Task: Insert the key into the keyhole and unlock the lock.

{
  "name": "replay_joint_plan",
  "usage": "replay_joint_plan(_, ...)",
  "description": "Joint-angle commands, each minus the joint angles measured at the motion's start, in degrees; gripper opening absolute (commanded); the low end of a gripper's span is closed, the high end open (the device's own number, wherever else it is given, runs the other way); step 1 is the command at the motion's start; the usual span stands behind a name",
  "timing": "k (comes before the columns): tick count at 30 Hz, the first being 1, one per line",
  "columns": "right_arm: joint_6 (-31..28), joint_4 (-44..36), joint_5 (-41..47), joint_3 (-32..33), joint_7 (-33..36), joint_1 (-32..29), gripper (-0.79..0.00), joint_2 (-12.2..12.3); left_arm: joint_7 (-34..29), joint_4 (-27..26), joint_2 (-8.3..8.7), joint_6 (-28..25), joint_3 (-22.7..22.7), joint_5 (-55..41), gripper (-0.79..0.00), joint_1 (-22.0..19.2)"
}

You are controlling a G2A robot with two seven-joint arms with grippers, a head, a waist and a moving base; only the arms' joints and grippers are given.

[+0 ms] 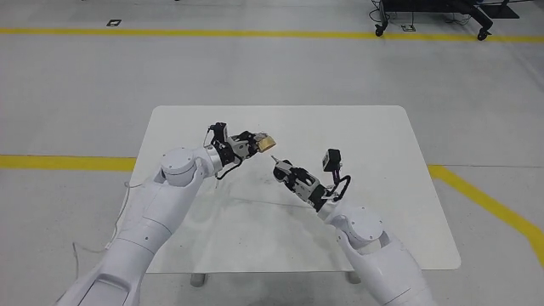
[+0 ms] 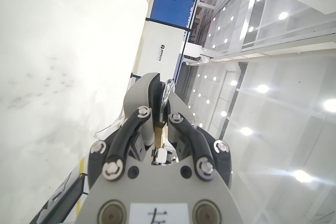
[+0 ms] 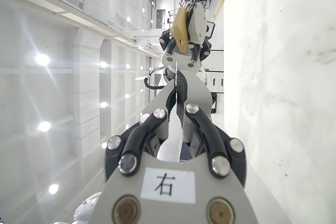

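The left hand (image 1: pixel 252 144) is clamped on the lock (image 3: pixel 180 25) above the bench (image 1: pixel 374 136). Just right of it, the right hand (image 1: pixel 284 169) pinches the key (image 3: pixel 176 66), tip short of the keyhole (image 3: pixel 181 40). A tilted approach could jam the key or twist it loose.

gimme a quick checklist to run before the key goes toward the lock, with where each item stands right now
1. lock clamped in left tool: ok, its brass body sticks out of the grip.
2. key clamped in right tool: ok, the blade juts out past the tips.
3. keyhole end turned toward the key: ok, seen from the right wrist.
4. key tip in the keyhole: not ok, the top view shows a gap between them.
5. blade rolled to match the slot: cannot tell.
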Motion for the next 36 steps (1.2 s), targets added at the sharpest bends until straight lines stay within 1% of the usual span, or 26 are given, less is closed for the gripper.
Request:
replay_joint_plan(1, 0.2, 0.5, 0.6, -0.3, -1.4, 0.5, -0.785, -0.2, -0.7, 0.1, -0.03, 0.9, -0.2, -0.6, -0.785, -0.1)
replay_joint_plan(5, -0.3, 2.1, 2.8, -0.7, -2.4, 1.6, -0.785, -0.5, -0.8, 0.0, -0.06, 1.0, 0.0, 0.7, -0.785, -0.3)
replay_joint_plan(11, 0.1, 3.2, 2.2, -1.2, -5.7, 2.3, -0.785, -0.9, 0.1, -0.2, -0.26, 0.2, 0.5, 2.3, -0.785, -0.1)
replay_joint_plan(22, 0.3, 4.2, 1.4, -2.0, -5.6, 3.0, -0.785, -1.1, 0.0, 0.2, -0.56, 0.2, 0.7, 3.4, -0.785, -0.2)
replay_joint_plan(30, 0.2, 1.4, -2.3, -0.6, -5.9, 0.5, -0.785, -0.5, 0.7, 0.1, -0.31, -1.2, -1.1, 3.7, -0.785, 0.1)
replay_joint_plan(36, 2.0, -1.1, -8.4, -2.2, -7.5, -0.3, -0.785, -0.4, 1.8, -0.9, -0.34, -1.8, -0.3, 7.0, -0.785, 0.7)
